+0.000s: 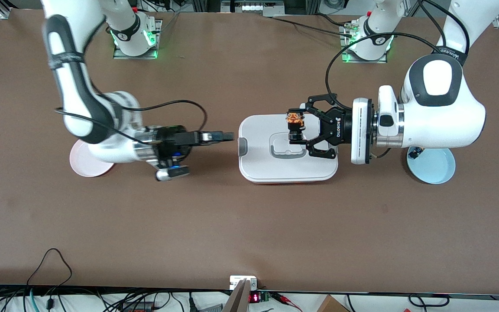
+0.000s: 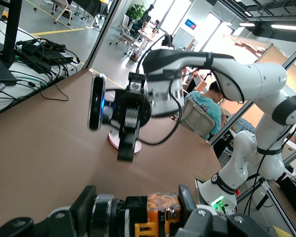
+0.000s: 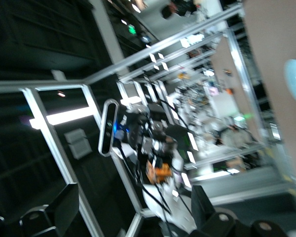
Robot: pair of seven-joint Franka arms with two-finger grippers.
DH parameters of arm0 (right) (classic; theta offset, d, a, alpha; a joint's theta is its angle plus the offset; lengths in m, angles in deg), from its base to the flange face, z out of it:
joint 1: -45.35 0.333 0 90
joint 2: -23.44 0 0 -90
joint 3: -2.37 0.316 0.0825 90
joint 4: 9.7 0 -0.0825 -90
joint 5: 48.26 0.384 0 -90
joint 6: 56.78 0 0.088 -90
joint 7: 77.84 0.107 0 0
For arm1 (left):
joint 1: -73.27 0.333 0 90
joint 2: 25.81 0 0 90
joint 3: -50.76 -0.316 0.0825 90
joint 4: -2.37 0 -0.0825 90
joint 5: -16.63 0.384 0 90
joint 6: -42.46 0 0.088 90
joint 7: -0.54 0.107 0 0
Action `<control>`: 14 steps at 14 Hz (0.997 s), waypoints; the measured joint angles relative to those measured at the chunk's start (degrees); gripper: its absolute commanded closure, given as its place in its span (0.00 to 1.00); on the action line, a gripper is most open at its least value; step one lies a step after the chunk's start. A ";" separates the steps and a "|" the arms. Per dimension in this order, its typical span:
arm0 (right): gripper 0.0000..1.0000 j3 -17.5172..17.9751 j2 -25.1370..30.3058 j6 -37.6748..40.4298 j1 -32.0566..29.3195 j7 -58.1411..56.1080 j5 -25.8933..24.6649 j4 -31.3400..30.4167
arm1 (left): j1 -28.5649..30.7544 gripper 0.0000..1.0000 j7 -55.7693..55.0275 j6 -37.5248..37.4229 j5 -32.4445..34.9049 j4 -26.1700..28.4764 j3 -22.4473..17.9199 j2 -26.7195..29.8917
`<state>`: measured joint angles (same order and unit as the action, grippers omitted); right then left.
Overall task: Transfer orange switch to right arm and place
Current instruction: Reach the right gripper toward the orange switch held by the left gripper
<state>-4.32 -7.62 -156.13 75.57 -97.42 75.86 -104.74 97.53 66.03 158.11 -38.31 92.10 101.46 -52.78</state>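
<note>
A: Which step is this?

B: The handover, I'd say. Going across from the right arm's end: the pink plate (image 1: 85, 164) lies half under the right arm, whose right pincer (image 1: 228, 137) hangs above the bare surface (image 1: 249, 225) just short of the white box (image 1: 287, 149), fingers spread and empty. The left pincer (image 1: 302, 132) is over the box, clamped on the orange switch (image 1: 295, 118) by its two ends.

A: And the next move?

B: Probably the right pincer travels over the box, lines its fingers up on a free part of the switch and closes before the left one lets go.

A: Anything unclear?

B: The blue plate (image 1: 433, 165) is partly covered by the left arm, and the right wrist view is smeared, so the switch (image 3: 160, 171) is only an orange blur there.
</note>
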 measured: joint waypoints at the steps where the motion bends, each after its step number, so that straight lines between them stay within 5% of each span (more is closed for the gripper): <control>1: 0.00 0.04 -0.63 -2.14 3.48 -2.92 7.42 0.00 | 0.03 1.00 0.00 0.00 -0.18 0.11 0.00 0.11; 4: 0.00 0.05 -1.15 -8.11 11.48 -8.04 19.97 0.31 | 0.10 1.00 0.00 0.01 -0.23 0.37 0.02 0.25; 9: 0.00 0.03 -1.21 -10.87 13.16 -7.87 23.22 1.12 | 0.10 1.00 0.00 0.01 -0.24 0.47 0.11 0.25; 14: 0.25 0.03 -1.92 -14.96 13.74 -7.07 23.45 3.97 | 0.10 1.00 0.00 0.01 -0.24 0.53 0.24 0.25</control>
<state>-4.29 -9.53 -171.09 89.31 -104.50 99.31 -100.77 97.63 66.03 158.12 -38.55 92.63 101.70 -52.54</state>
